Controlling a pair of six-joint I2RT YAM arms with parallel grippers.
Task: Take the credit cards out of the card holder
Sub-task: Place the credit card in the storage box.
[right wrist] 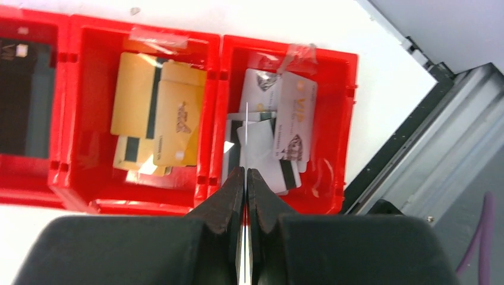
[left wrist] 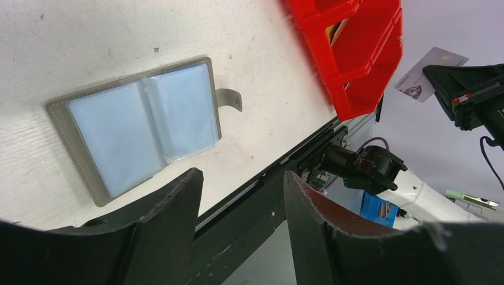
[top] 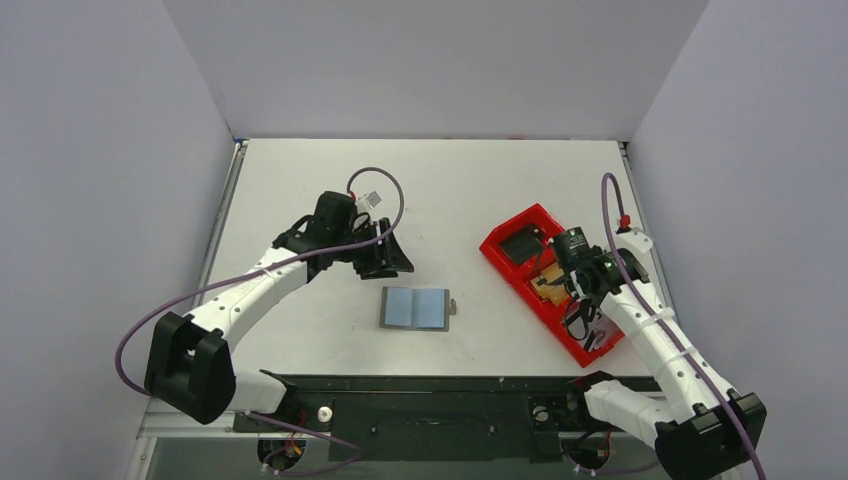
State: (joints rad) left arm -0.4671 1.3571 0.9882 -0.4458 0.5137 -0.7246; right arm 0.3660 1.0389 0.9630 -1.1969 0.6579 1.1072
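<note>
The card holder [top: 415,308] lies open and flat on the table, blue-grey pockets up, tab to the right; it also shows in the left wrist view [left wrist: 136,127]. Its pockets look empty. My left gripper [top: 392,258] hovers just behind it, open and empty, jaws wide apart [left wrist: 242,175]. My right gripper [top: 583,290] is over the red tray, shut on a thin white credit card seen edge-on [right wrist: 245,127], jaws pinched together [right wrist: 245,171]. The same card shows in the left wrist view [left wrist: 431,74]. Yellow credit cards [right wrist: 157,122] lie in the tray's middle compartment.
The long red tray [top: 500,240] lies slantwise at the right, with a black block [right wrist: 24,98] in one compartment and several white cards [right wrist: 279,127] in the end one. The table's black front rail [top: 420,400] runs along the near edge.
</note>
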